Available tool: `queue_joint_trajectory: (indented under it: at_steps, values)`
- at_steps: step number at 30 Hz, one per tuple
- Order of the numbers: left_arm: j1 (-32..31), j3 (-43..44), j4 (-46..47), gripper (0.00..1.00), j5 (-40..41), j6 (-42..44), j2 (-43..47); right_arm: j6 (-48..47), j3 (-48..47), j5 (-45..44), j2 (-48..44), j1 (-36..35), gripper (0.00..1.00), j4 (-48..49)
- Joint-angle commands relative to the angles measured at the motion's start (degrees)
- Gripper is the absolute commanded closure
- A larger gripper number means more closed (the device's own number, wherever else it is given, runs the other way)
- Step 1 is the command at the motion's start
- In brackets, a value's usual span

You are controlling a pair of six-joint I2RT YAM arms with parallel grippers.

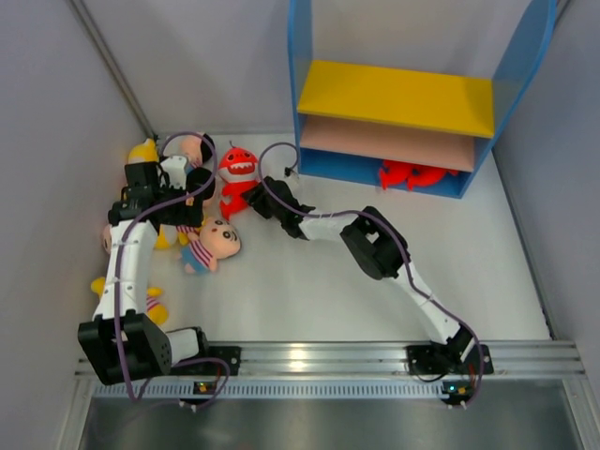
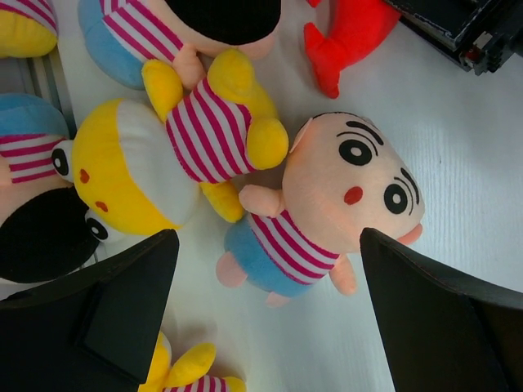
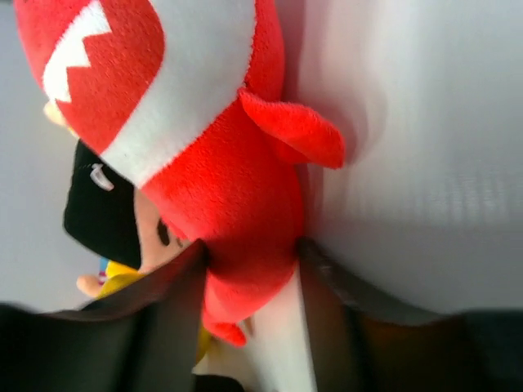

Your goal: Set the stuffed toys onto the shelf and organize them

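A red shark (image 1: 238, 172) lies on the white table, left of the shelf (image 1: 394, 98). My right gripper (image 1: 253, 201) is closing on its lower body; in the right wrist view (image 3: 249, 263) both fingers press the red plush (image 3: 221, 163). A second red shark (image 1: 412, 174) lies on the shelf's blue base. My left gripper (image 1: 194, 204) is open and empty, hovering over a boy doll (image 1: 216, 246). In the left wrist view the doll (image 2: 335, 204) lies face up between the fingers (image 2: 122, 310), with a yellow striped figure (image 2: 204, 131) beside it.
More boy dolls (image 2: 33, 212) and yellow figures (image 1: 141, 302) are heaped along the left wall. Another boy doll (image 1: 192, 146) and a yellow figure (image 1: 142, 150) lie in the back left corner. Grey walls close both sides. A metal rail (image 1: 319, 356) runs along the front.
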State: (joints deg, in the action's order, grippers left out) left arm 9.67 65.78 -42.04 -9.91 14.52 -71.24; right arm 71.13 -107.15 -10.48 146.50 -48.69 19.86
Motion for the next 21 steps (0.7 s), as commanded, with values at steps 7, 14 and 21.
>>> queue_joint_trajectory:
  at_steps: [7,14,21]
  values:
    - [0.4,1.6,0.2,0.01,-2.1,1.5,2.9,1.7,-2.9,-8.9,1.6,-0.3,0.89,-5.2]
    - [0.3,0.3,0.3,0.01,-2.5,2.2,3.2,-7.1,-2.4,-9.5,-0.9,-0.7,1.0,-4.9]
    - [0.3,0.6,0.3,0.01,-3.0,0.5,0.8,-23.7,9.3,-3.3,-13.7,-2.6,1.0,2.4]
